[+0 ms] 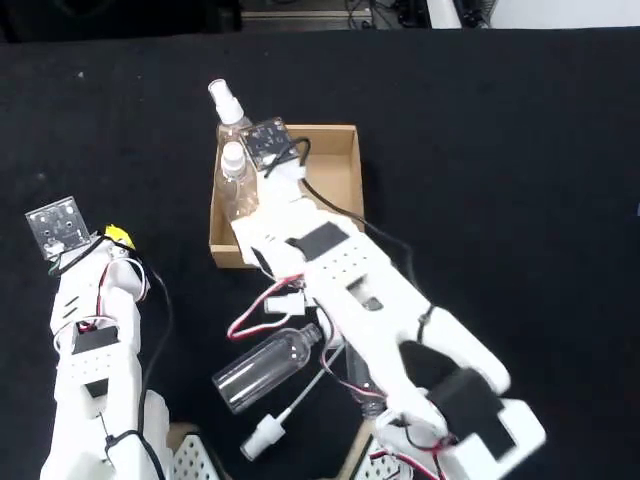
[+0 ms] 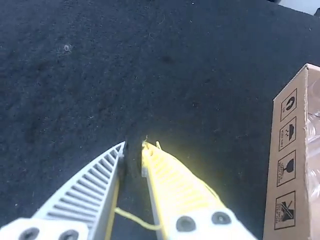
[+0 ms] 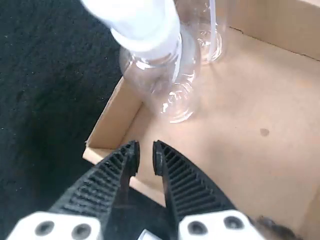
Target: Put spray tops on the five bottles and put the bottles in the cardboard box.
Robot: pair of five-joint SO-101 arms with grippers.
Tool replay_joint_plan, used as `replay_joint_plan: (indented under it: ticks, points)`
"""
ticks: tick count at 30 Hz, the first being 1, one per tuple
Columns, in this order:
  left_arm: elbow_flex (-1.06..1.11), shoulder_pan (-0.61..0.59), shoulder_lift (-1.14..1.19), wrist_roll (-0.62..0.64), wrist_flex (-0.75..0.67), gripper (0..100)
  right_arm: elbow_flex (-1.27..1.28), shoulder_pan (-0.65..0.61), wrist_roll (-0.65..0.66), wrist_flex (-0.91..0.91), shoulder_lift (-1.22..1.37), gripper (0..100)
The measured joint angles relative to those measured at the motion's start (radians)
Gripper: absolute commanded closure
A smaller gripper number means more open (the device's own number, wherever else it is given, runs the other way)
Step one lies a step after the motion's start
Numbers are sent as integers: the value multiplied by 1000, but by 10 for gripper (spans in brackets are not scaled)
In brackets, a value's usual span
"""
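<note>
As two clear plastic bottles with white spray tops (image 1: 233,160) stand inside the open brown cardboard box (image 1: 340,165), boxing is judged part done. Right gripper (image 3: 145,150) hangs over the box and left gripper (image 2: 133,146) beside it, each with jaws nearly together and empty. Outside the box lie an uncapped clear bottle (image 1: 268,368) and a loose white spray top (image 1: 268,434); next move calls for joining these

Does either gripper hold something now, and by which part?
Nothing is held. The left gripper, over the black table, and the right gripper, over the cardboard box, both have nothing between their fingers.
</note>
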Motion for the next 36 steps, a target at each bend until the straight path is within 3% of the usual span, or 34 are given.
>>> replay_joint_plan:
  ticks: [16, 20, 36]
  points:
    - [0, 0, 0, 0, 0, 957, -23, 0, -2, -245, 178, 988]
    - [0, 0, 0, 0, 0, 957, -23, 0, -52, -288, 221, 988]
    - [0, 0, 0, 0, 0, 957, -23, 0, -77, -319, 229, 987]
